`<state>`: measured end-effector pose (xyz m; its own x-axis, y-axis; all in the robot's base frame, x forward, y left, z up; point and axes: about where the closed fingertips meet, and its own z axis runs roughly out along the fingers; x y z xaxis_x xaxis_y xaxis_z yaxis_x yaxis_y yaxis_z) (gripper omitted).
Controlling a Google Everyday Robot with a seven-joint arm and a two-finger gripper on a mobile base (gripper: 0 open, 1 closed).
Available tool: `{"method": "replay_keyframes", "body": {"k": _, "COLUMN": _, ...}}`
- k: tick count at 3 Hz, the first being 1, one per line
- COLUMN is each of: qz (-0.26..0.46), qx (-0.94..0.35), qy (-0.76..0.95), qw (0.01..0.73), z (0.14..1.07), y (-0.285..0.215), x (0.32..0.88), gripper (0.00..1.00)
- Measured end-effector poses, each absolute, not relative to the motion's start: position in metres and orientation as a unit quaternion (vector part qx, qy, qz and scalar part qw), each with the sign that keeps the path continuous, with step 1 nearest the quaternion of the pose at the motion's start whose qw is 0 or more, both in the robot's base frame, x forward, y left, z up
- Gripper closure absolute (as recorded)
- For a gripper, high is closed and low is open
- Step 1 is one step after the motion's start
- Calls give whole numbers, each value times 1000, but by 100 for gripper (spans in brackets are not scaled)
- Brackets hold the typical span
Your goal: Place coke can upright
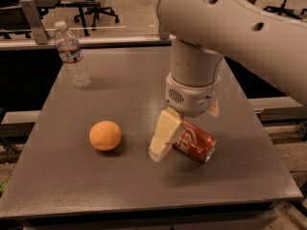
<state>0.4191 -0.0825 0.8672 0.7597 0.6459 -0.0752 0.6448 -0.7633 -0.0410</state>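
Fingers spread wide, not pinching: one cream pad sits at the left end of the coke can, the other just shows behind the can on its far right side. Gripper is low over the worktop, centre-right, w/ the arm rising up & right. Can lies on its side, silver end facing front-right. Orange to its left, apart. Water bottle upright, back-left.
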Motion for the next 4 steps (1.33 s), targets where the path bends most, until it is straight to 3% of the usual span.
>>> {"method": "replay_keyframes", "body": {"k": 4, "qz": 27, "qx": -932, "qy": -361, "qw": -4, "z": 848, "y": -108, "x": 419, "gripper": 3}}
